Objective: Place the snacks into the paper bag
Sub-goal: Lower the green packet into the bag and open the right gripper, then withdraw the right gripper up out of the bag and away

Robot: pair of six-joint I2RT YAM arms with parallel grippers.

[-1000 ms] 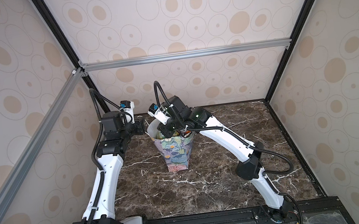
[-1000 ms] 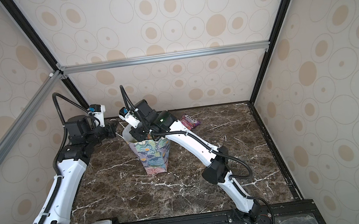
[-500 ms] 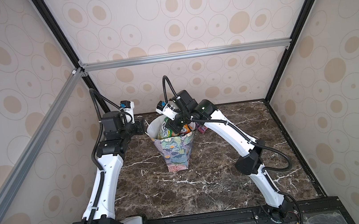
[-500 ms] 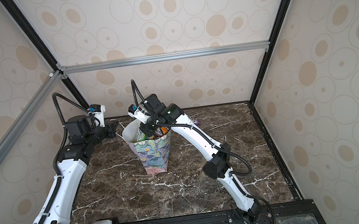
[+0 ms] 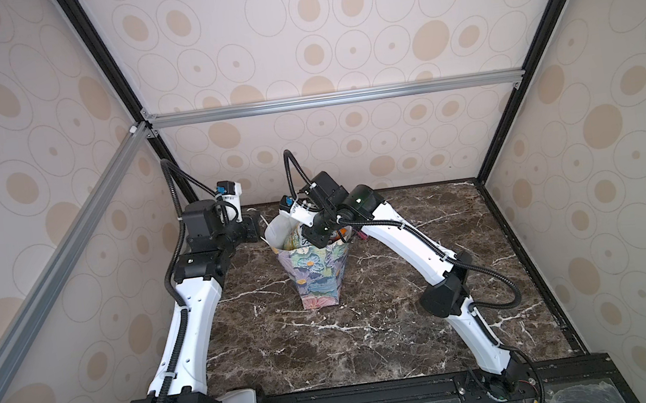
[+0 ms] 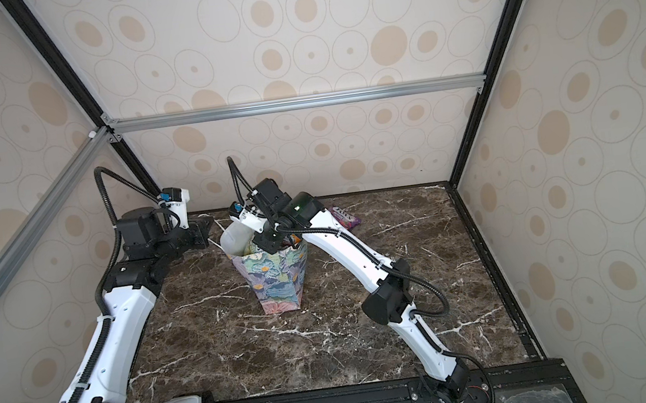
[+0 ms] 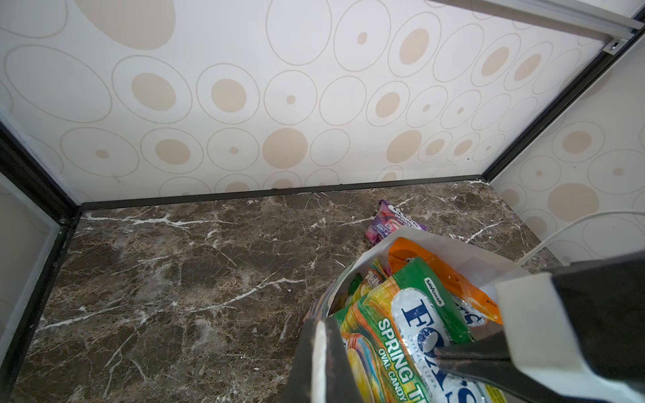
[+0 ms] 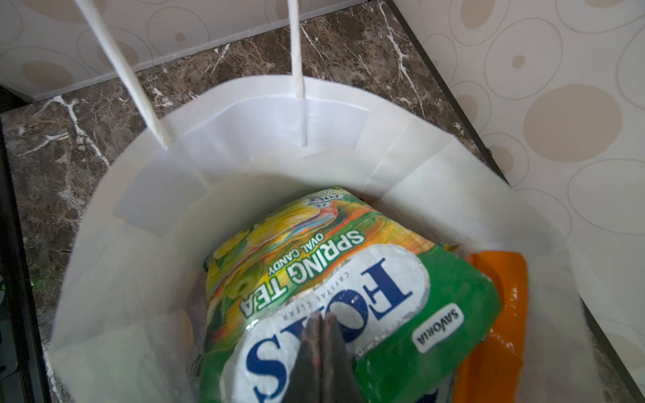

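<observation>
Surface: dark brown marble-look tabletop [image 5: 332, 356], white-veined, boxed in by cream walls [image 5: 335, 42] printed with rings and dots and crossed by an aluminium frame rail [image 5: 321, 100].

Item 1, paper bag [image 5: 315, 272]: upright on the tabletop, set toward the back, mouth open. At one side the left gripper [image 7: 321, 331] is clenched on the rim, white paper caught between its fingers. Judged purpose: to steady the bag and keep the mouth spread for the other arm.

Item 2, right gripper [image 8: 321, 319]: lowered into the bag's mouth, tips pressed together and resting on the green packet [image 8: 349, 279], marked FOX'S. Nothing shows between the tips. It is likely tamping the packet down rather than carrying it, though a pinched fold of film cannot be ruled out.

Item 3, snacks in the bag: green packet uppermost, orange packet [image 8: 495, 331] wedged beside it against the white inner wall, others beneath and mostly hidden.

Item 4, purple packet [image 6: 344, 216]: flat on the tabletop behind the bag, toward the back wall, not yet bagged; the only one seen outside.
</observation>
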